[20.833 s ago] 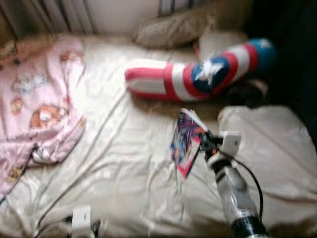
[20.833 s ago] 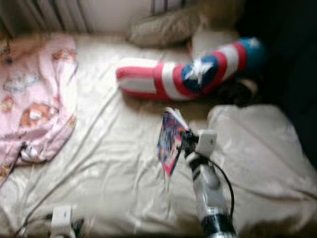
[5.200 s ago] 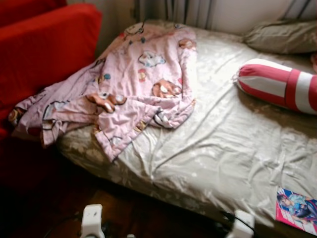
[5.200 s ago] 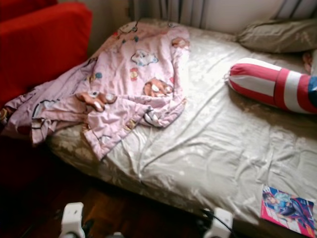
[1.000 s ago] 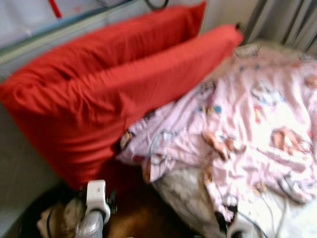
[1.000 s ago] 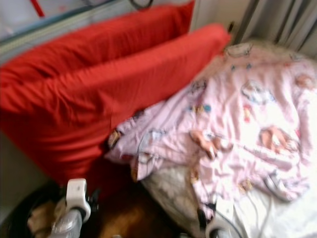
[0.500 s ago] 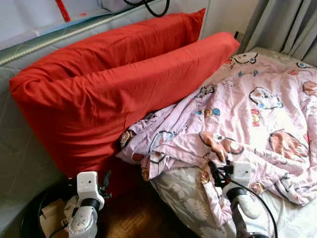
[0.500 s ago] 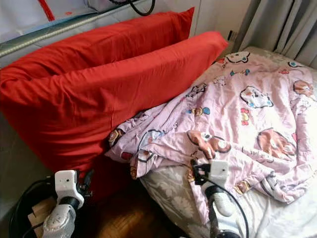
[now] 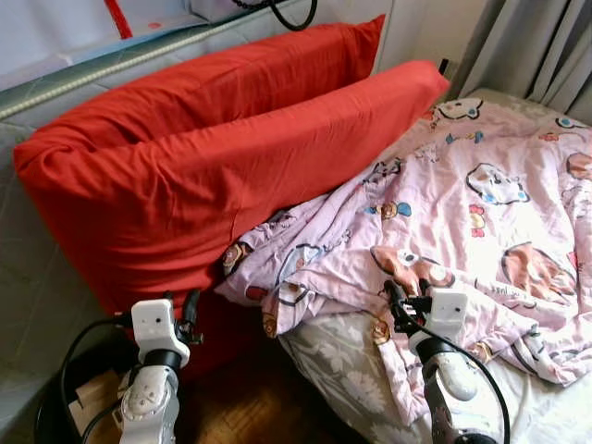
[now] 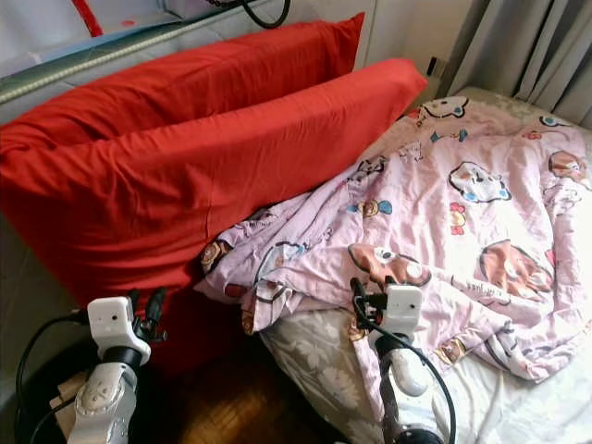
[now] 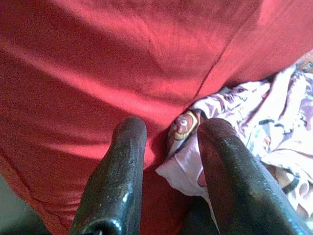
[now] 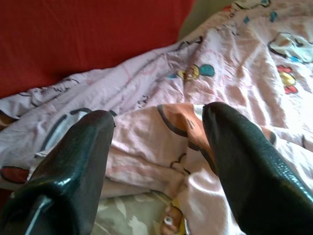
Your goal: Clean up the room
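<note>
Facing the bed corner in the left eye view: pink cartoon blanket (image 9: 462,231) lies rumpled, its edge hanging off the bed (image 9: 342,370) against the red pillows (image 9: 231,157). Right gripper (image 9: 400,305) sits over the blanket, farther from that hanging edge than the left gripper (image 9: 188,314), which fronts the pillows. Left wrist view: jaws open, red fabric ahead, blanket corner beyond. Right wrist view: jaws open, empty, blanket fold between and just ahead. Blanket's far side is cut off.

Matt red cloth pillows (image 9: 231,157) lean beside a thin, crumpled pink printed cloth blanket (image 9: 481,231) on a smooth patterned sheet (image 9: 342,370), above a glossy wood floor (image 9: 250,416), with shiny black pincer fingers (image 11: 117,181).
</note>
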Controlling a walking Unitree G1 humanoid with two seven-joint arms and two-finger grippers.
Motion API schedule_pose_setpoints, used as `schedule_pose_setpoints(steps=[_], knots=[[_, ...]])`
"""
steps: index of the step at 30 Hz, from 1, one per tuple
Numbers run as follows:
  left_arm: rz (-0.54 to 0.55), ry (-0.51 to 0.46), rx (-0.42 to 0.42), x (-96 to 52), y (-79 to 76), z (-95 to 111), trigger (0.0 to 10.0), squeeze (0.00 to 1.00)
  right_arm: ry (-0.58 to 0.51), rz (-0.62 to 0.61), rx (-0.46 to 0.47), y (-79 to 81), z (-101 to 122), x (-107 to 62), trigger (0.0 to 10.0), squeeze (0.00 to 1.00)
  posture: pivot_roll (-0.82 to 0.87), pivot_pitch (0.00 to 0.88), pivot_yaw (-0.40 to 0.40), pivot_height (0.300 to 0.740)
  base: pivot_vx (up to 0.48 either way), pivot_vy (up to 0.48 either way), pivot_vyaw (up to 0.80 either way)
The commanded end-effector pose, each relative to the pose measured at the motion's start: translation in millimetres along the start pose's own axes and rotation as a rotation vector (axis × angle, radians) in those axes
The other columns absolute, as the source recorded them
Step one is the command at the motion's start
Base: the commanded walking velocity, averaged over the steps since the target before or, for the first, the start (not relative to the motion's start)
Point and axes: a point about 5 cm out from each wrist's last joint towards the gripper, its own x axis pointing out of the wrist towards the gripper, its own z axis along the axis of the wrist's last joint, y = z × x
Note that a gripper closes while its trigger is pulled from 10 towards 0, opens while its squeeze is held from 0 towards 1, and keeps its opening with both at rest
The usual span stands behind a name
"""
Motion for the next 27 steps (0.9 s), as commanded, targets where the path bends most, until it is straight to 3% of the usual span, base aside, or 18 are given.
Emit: schedule_pose_setpoints(steps=[1,9,27], knots=[[0.025,0.018,-0.002,-2.1,6.0,-0.8,10.0,0.0,0.029,-0.02,0.006,-1.1,-4.9,-2.4,10.0,0.0,0.06,0.143,-0.033,0.716,0.0,0.0,0.0],[-0.012,0.016,0.015,-1.6,0.0,2.8,10.0,0.0,0.028,-0.01,0.015,8.4,-4.4,-0.5,10.0,0.0,0.07,0.171,-0.026,0.656,0.0,0.0,0.0],[-0.029,0.036,-0.002,-2.3,-7.6,3.7,10.0,0.0,0.012,-0.031,0.025,12.7,-2.3,1.5,10.0,0.0,0.07,0.196,-0.025,0.656,0.0,0.0,0.0]])
